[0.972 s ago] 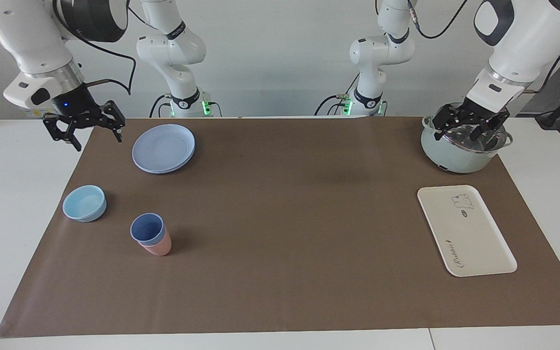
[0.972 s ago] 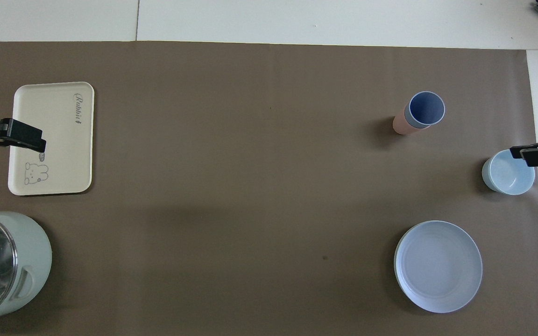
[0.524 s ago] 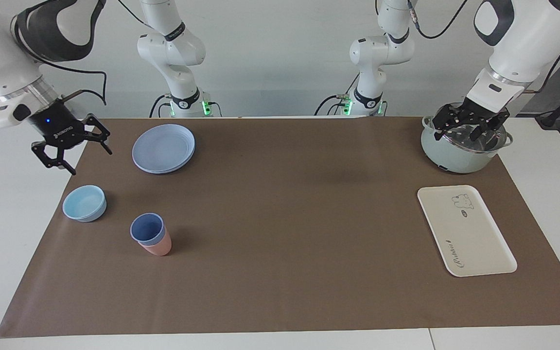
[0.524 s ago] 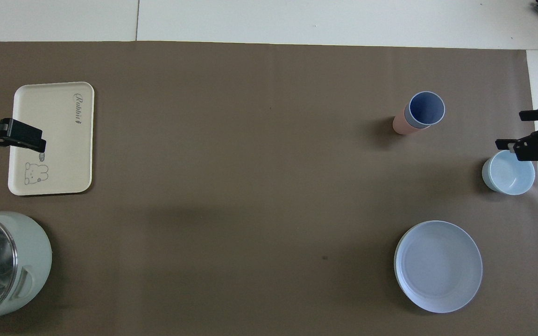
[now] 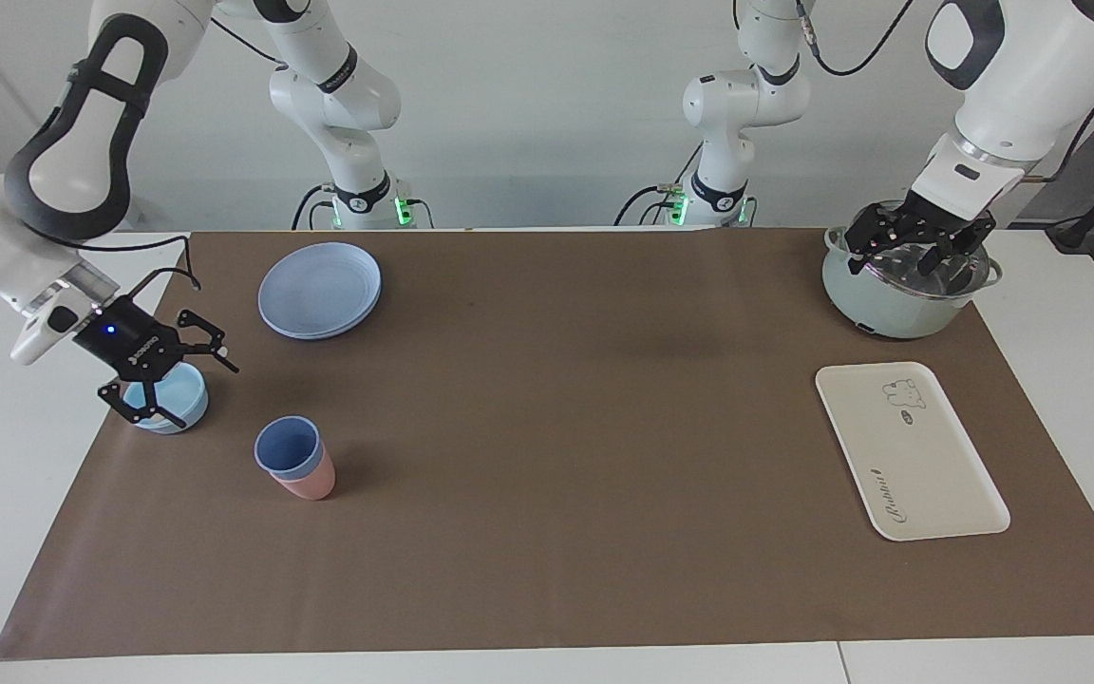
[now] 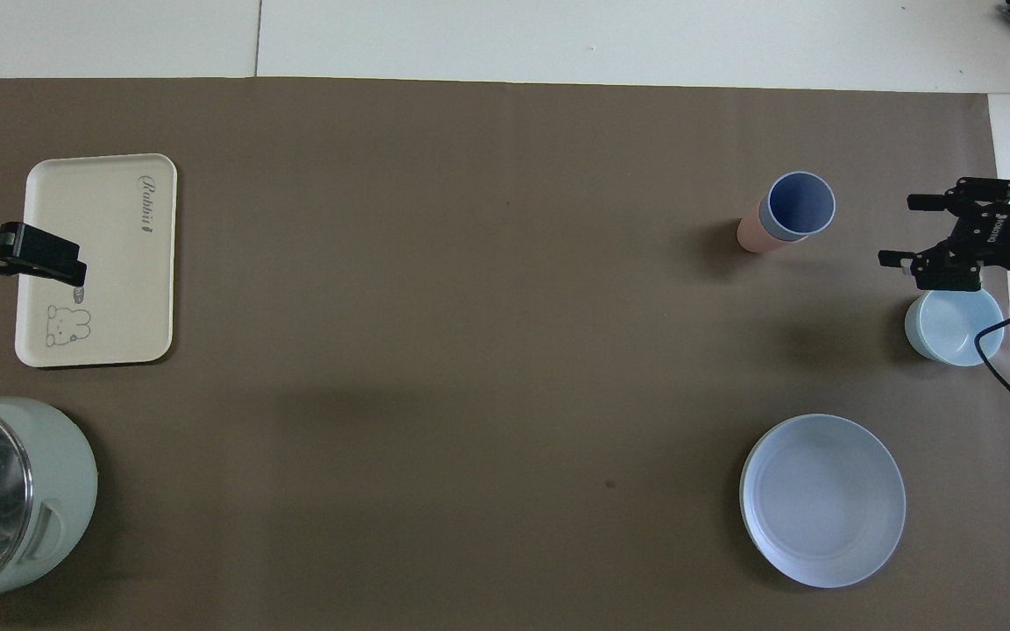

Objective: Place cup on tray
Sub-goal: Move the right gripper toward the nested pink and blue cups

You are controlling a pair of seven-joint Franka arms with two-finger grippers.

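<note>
Judging by how things lie, I am at the very start: nothing is picked up yet. My right hand (image 5: 170,372) hangs over the light-blue bowl (image 5: 177,401) with its fingers spread apart and nothing between them, angled toward the cup (image 5: 288,446). That cup sits nested in the pink cup (image 5: 311,484), the pair leaning a little, at the right arm's end of the worktop (image 5: 547,446), farther from the robots than the round blue plate (image 5: 319,288) and beside the bowl. The tray (image 5: 910,448) lies bare at the left arm's end, well apart from the cup. My left hand (image 5: 917,245) waits over the tray, fingers apart and holding nothing. What is left, as I see it, is everything: reach the cup, lift it free of the pink one, carry it across the worktop, and set it on the tray.
</note>
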